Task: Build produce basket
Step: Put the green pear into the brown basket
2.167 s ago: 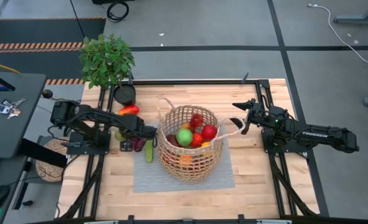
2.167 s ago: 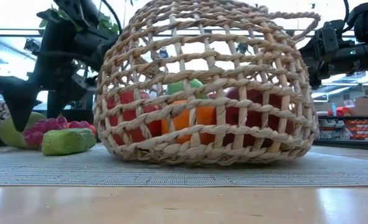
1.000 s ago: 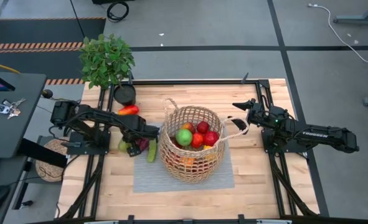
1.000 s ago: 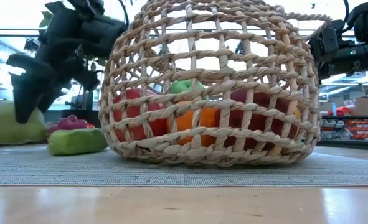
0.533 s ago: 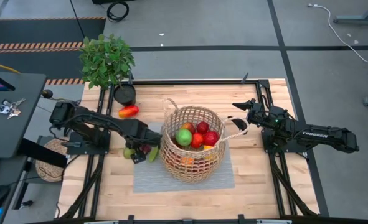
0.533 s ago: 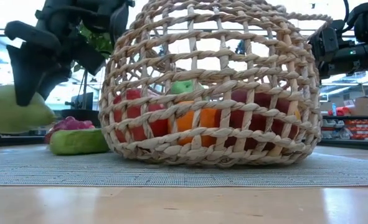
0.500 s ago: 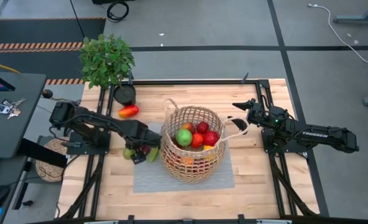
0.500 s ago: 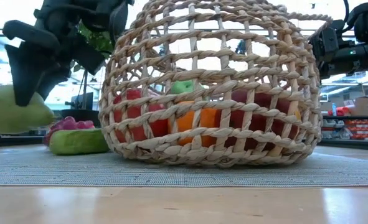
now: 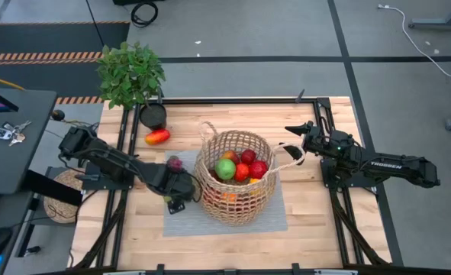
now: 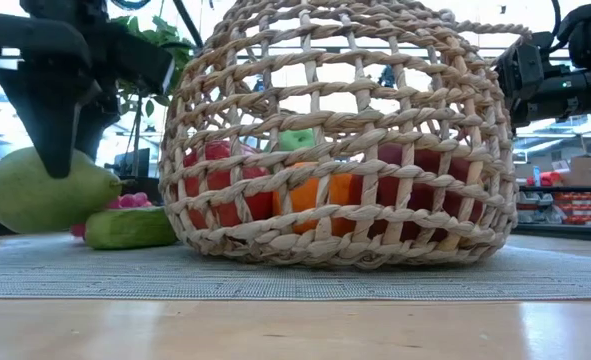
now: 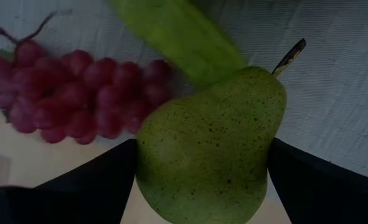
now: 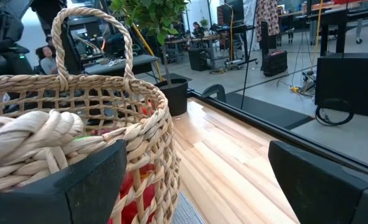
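Over on the left, the left hand hangs low beside the large round tan open-weave wicker basket, and its dark fingers are pinching a speckled green pear, lifted clear of the grey woven mat. Below it on the mat lie a bunch of purple grapes and a green cucumber, right beside each other; the low view puts them just left of the basket's wall. Farther back on the wooden bench, a red-orange pepper sits alone near the black pot of the leafy green plant. In the middle, the basket stands upright on the mat with produce inside: a green apple, red apples and an orange showing through the weave. On the right, the right hand hovers at the basket's right loop handle, its fingers spread wide beside the twisted rope, not clamping it.
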